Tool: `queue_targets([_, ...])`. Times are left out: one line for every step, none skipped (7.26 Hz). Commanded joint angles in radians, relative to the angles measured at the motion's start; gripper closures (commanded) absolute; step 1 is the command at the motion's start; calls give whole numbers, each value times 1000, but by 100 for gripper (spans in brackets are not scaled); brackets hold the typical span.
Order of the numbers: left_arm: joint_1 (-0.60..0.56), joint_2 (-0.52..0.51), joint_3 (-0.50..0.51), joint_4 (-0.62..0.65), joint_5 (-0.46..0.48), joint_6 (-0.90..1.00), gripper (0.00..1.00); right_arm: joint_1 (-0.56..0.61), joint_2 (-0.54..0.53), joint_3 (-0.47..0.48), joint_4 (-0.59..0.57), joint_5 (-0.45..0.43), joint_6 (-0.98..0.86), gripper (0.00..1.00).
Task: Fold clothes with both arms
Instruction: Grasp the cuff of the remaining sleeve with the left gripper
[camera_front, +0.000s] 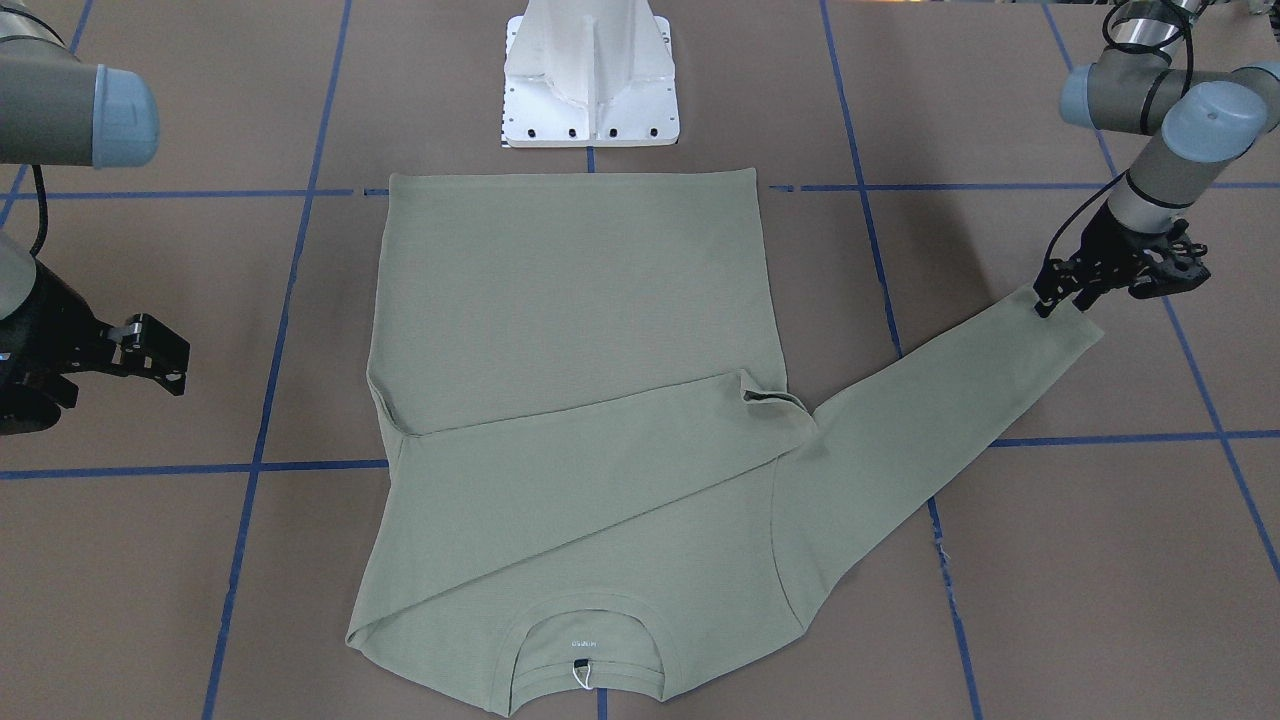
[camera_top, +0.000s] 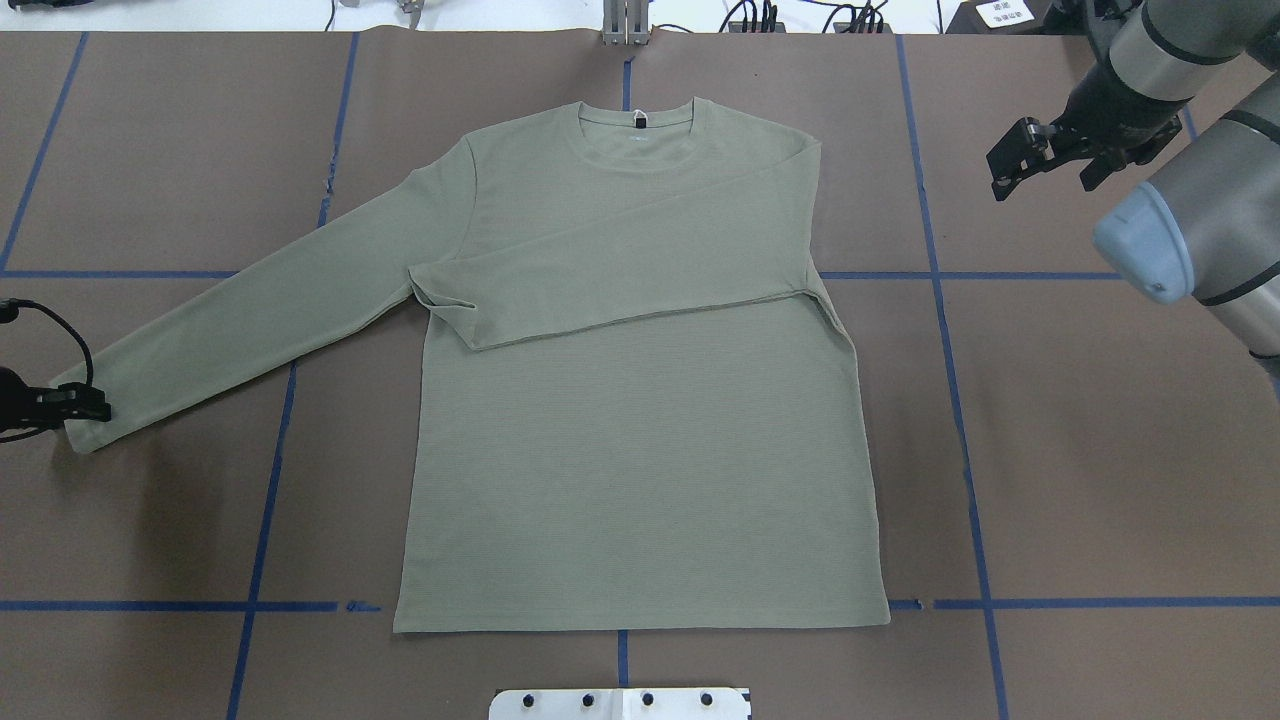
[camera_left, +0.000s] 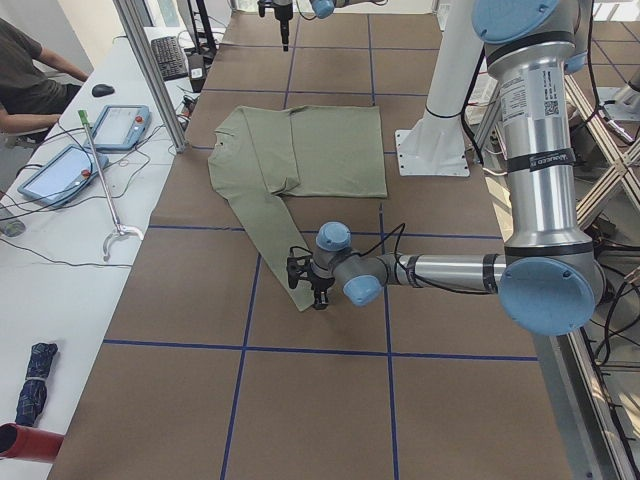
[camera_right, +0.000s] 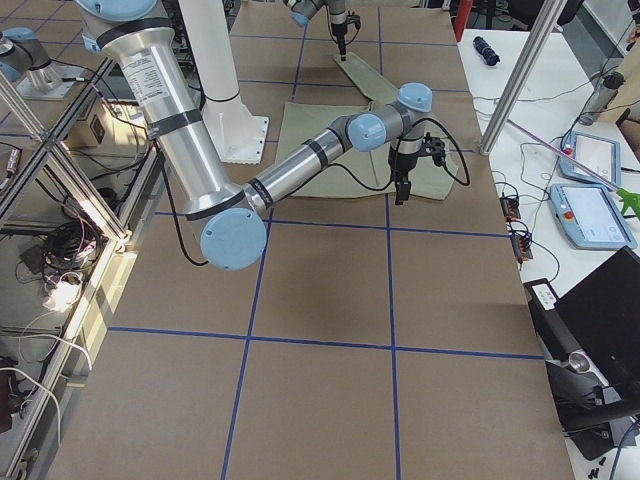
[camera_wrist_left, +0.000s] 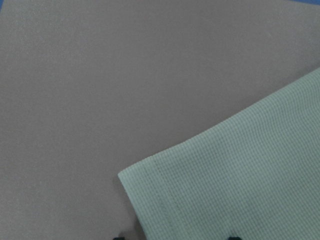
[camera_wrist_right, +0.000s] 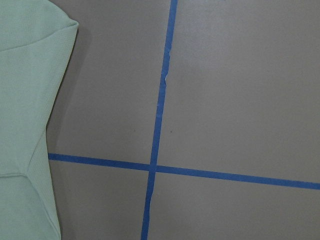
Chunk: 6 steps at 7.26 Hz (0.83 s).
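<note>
Shirt: the sage-green shirt (camera_top: 640, 450) lies flat on the tabletop (camera_top: 1100, 450) straight out from the pedestal base (camera_front: 590, 80), hem nearest the base and collar farthest from it.
Sleeves: the folded sleeve (camera_top: 640, 270) lies across the chest; the outstretched sleeve (camera_top: 250, 320) runs out flat to the base's left.
Left pincer: my left pincer (camera_front: 1058, 298) is down at the cuff (camera_wrist_left: 225, 200). Only two dark tips show in its wrist view, set apart at either side of the cuff, so it looks not yet closed on cloth.
Right pincer: my right pincer (camera_front: 185, 365) hovers off to the base's right, clear of the shirt, jaws parted and empty.
Step in hand: I judge it is seizing the cuff to fold this sleeve across.
Doing it well: I want both cuff layers pinched squarely. Then a low lift and a carry over the chest without dragging the body.
</note>
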<state>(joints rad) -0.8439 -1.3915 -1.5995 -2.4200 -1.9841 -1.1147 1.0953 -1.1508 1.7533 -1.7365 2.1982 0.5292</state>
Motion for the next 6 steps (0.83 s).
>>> queue_targets([0, 0, -8, 2, 1, -2, 78, 0, -1, -3, 0, 0, 0, 0])
queue_targets([0, 2, -32, 7, -1, -4, 88, 0, -3, -1, 0, 0, -2, 0])
queue_targets([0, 2, -57, 12, -22, -10, 99, 0, -3, -3, 0, 0, -2, 0])
queue_targets([0, 5, -86, 15, -28, -22, 100, 0, -4, -3, 0, 0, -2, 0])
queue_targets([-1, 6, -100, 15, -30, -24, 100, 0, -6, -3, 0, 0, -2, 0])
queue_targets([-1, 6, -126, 25, -32, -24, 100, 0, -7, -3, 0, 0, -2, 0])
